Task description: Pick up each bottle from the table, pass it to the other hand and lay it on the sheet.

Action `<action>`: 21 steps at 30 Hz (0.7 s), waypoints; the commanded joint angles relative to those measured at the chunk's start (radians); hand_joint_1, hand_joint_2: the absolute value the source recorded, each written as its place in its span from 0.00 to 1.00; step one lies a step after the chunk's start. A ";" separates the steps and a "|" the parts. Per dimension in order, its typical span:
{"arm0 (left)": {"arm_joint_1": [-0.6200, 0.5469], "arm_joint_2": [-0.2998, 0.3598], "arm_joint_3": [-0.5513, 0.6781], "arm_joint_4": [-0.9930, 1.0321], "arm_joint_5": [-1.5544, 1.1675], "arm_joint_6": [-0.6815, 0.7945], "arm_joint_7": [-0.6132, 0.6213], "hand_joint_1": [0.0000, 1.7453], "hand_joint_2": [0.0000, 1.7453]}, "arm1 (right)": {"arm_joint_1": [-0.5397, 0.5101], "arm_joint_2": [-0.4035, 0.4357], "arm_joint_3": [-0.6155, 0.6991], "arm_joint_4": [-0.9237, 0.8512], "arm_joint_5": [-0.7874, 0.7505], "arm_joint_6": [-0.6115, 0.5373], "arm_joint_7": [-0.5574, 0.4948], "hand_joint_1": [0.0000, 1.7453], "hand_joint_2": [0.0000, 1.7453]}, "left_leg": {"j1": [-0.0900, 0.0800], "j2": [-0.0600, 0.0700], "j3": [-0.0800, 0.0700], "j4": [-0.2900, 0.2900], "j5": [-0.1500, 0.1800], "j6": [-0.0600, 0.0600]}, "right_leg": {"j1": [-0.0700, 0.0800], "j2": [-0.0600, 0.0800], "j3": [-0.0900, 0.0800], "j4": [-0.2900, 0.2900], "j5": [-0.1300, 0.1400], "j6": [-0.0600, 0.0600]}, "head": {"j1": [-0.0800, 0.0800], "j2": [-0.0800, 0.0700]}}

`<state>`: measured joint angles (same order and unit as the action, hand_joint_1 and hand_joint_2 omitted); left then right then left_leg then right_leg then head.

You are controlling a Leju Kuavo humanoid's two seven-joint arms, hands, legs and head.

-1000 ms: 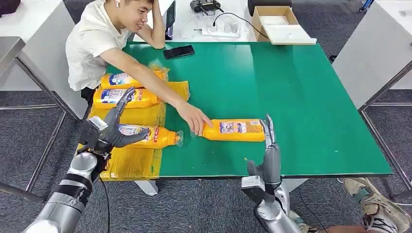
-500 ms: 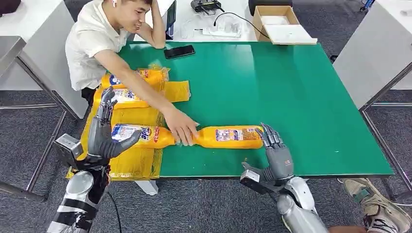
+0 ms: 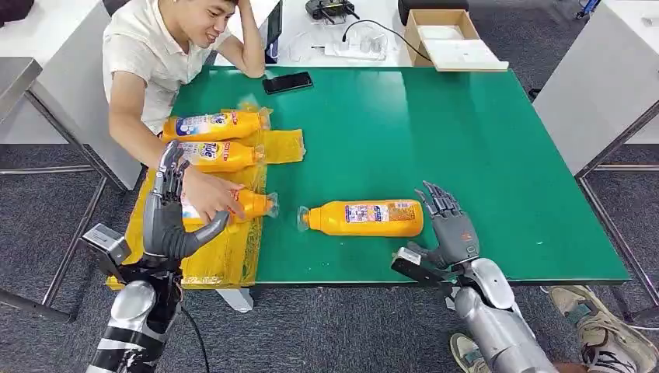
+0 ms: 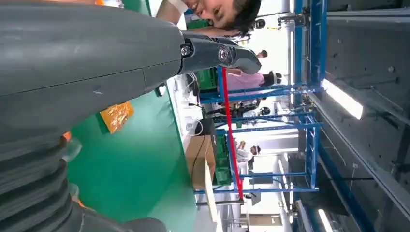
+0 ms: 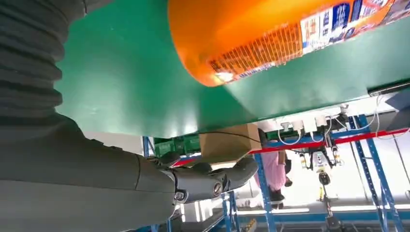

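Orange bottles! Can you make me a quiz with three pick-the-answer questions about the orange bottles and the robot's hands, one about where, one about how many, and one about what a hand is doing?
1. Where does the lone orange plastic bottle lie?
A. on the bare green table top
B. in the cardboard box
C. on the floor

2. How many orange bottles lie on the yellow plastic sheet?
A. one
B. three
C. five

3. What is the robot's right hand doing?
A. lifting the bottle
B. spread beside the bottle's base, holding nothing
C. holding the phone

Answers:
1. A, green table shows all around it, apart from the sheet.
2. B, three lie side by side there, the nearest partly under a person's hand.
3. B, its fingers are apart and the bottle lies flat on the table.
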<state>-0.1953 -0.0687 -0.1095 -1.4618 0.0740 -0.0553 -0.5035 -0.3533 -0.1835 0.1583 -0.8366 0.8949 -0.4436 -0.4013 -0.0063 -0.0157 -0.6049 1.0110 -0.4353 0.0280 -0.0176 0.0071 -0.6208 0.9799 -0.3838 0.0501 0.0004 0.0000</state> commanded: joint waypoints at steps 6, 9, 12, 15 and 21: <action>-0.017 -0.007 -0.002 0.021 -0.001 -0.003 0.003 0.00 1.00 | -0.057 0.011 0.007 0.094 0.000 0.010 0.003 0.00 1.00 | 0.001 0.002 0.002 0.000 -0.001 -0.001 | 0.001 0.000 0.002 0.000 -0.001 -0.002 | 0.000 0.000; -0.020 -0.007 -0.001 0.027 0.000 -0.004 0.003 0.00 1.00 | -0.067 0.013 0.005 0.113 -0.009 0.036 0.006 0.00 1.00 | 0.001 0.002 0.003 0.000 -0.001 -0.002 | 0.001 0.001 0.003 0.000 -0.001 -0.002 | 0.000 0.000; -0.034 -0.011 -0.007 0.043 -0.002 -0.007 0.001 0.00 1.00 | -0.099 0.018 0.026 0.147 0.015 0.041 0.013 0.00 1.00 | 0.001 0.003 0.003 0.000 -0.001 -0.002 | 0.001 0.001 0.002 0.000 -0.001 -0.002 | 0.000 0.000; -0.079 -0.018 -0.016 0.105 -0.001 -0.016 -0.006 0.00 1.00 | -0.180 0.060 0.045 0.276 0.011 0.070 -0.015 0.00 1.00 | 0.000 0.003 0.002 0.000 -0.001 -0.001 | 0.001 0.002 0.001 0.000 0.000 -0.001 | 0.000 0.000; -0.130 -0.025 -0.030 0.175 0.010 -0.032 -0.011 0.00 1.00 | -0.234 0.106 0.089 0.388 0.023 0.117 -0.019 0.00 1.00 | 0.001 0.002 0.004 0.000 -0.001 -0.002 | 0.002 0.001 0.004 -0.001 -0.001 -0.002 | 0.000 0.000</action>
<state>-0.2333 -0.0847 -0.1145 -1.4336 0.0736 -0.0736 -0.5108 -0.4651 -0.1487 0.1778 -0.6847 0.9136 -0.3761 -0.4147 -0.0062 -0.0155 -0.6045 1.0111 -0.4349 0.0279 -0.0175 0.0072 -0.6207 0.9800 -0.3835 0.0502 0.0004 0.0000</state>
